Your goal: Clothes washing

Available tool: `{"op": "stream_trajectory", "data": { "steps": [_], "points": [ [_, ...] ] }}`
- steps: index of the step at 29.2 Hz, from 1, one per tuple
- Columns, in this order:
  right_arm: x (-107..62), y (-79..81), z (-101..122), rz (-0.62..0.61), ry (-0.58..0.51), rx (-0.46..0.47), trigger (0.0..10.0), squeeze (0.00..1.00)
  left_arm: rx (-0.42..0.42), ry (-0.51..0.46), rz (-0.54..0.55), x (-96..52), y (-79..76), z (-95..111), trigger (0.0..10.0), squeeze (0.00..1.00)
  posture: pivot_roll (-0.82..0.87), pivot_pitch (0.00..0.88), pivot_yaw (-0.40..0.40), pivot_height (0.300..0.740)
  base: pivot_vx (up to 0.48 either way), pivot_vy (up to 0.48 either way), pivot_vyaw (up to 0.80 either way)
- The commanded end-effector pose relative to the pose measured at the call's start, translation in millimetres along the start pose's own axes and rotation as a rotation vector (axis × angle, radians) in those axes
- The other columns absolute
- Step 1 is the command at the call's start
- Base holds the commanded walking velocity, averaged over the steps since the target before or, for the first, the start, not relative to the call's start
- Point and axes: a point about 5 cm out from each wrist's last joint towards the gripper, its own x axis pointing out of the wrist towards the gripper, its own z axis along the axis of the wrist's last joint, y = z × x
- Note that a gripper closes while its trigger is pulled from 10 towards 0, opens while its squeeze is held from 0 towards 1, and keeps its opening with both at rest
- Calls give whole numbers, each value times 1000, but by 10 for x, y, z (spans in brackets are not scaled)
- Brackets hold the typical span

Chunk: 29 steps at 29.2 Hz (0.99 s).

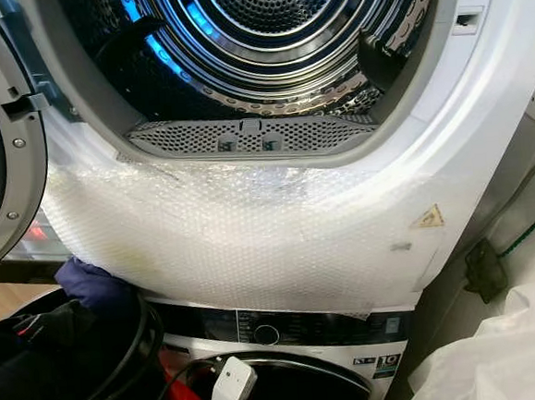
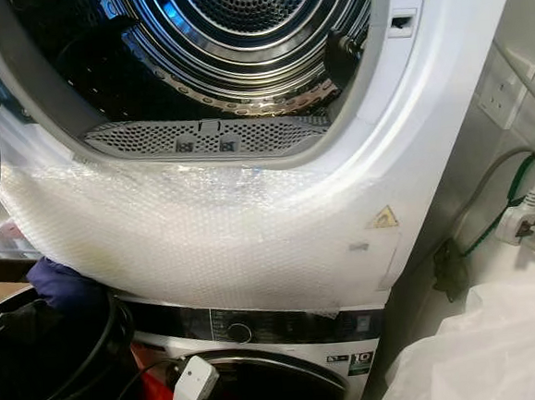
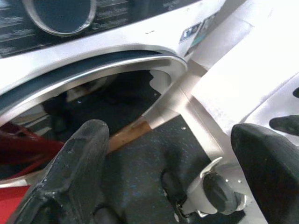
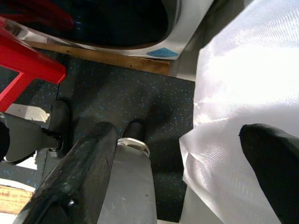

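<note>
The two eye views look forward and down from close in at a stacked dryer (image 1: 251,229) and washer (image 1: 288,347). The dryer's open drum (image 1: 254,34) fills the upper frame; the washer's panel (image 2: 259,330) sits at the bottom centre. The right eye sees more at the right edge, with a plug (image 2: 519,222) there. The left wrist view looks low, very near the washer's door rim (image 3: 93,70) and dark floor (image 3: 140,163). The right wrist view faces down at that same speckled floor (image 4: 121,98), with white plastic sheet (image 4: 243,84) at its right.
</note>
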Motion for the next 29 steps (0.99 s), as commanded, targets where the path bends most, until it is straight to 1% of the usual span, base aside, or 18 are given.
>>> {"op": "stream_trajectory", "data": {
  "steps": [1,3,5,6,7,11,12,13,15,18,19,21,22,24,25,27,28,29],
  "points": [
    [-1,15,-13,-5,3,14,10000,0,-3,-23,5,-47,32,28,10000,0,58,0,62,740,0,0,0],
    [-1,9,-14,-12,3,23,10000,0,18,-58,36,-131,34,42,10000,0,56,0,75,740,0,0,0],
    [-1,9,-14,-12,3,23,10000,0,18,-58,36,-131,34,42,10000,0,56,0,75,740,0,0,0],
    [-1,18,-12,-9,1,32,10000,0,62,-94,106,-267,51,75,10000,0,47,0,84,740,0,0,0],
    [-1,24,-7,-8,-2,41,10000,0,74,-120,128,-346,37,104,10000,0,48,0,86,740,0,0,0],
    [-1,29,-5,-7,-3,47,10000,0,80,-137,136,-398,21,122,10000,0,51,0,86,740,0,0,0],
    [-1,61,-15,3,3,30,10000,0,141,-178,147,-532,-52,176,10000,0,76,0,82,740,0,0,0],
    [-2,74,-24,9,6,20,10000,0,163,-213,146,-589,-98,225,10000,0,76,0,82,740,0,0,0],
    [-3,82,-31,12,8,13,10000,0,175,-238,145,-627,-131,260,10000,0,76,0,82,740,0,0,0],
    [-4,96,-48,16,13,1,10000,0,210,-313,197,-780,-226,414,10000,0,85,0,90,740,0,0,0],
    [-4,96,-48,16,13,1,10000,0,210,-313,197,-780,-226,414,10000,0,85,0,90,740,0,0,0],
    [-5,91,-54,13,14,2,10000,0,237,-345,267,-879,-259,519,10000,0,96,0,96,740,0,0,0],
    [-5,91,-54,13,14,2,10000,0,237,-345,267,-879,-259,519,10000,0,96,0,96,740,0,0,0],
    [-5,79,-51,9,15,4,10000,0,260,-392,348,-981,-241,673,10000,0,116,0,101,740,0,0,0],
    [-5,79,-51,9,15,4,10000,0,260,-392,348,-981,-241,673,10000,0,116,0,101,740,0,0,0],
    [-4,92,-46,8,16,3,10000,0,312,-460,524,-1153,-117,870,10000,0,146,0,104,740,0,0,0],
    [-4,92,-46,8,16,3,10000,0,312,-460,524,-1153,-117,870,10000,0,146,0,104,740,0,0,0],
    [-4,101,-45,8,17,3,10000,0,316,-488,609,-1235,-63,925,10000,0,148,0,103,740,0,0,0]
  ]
}}
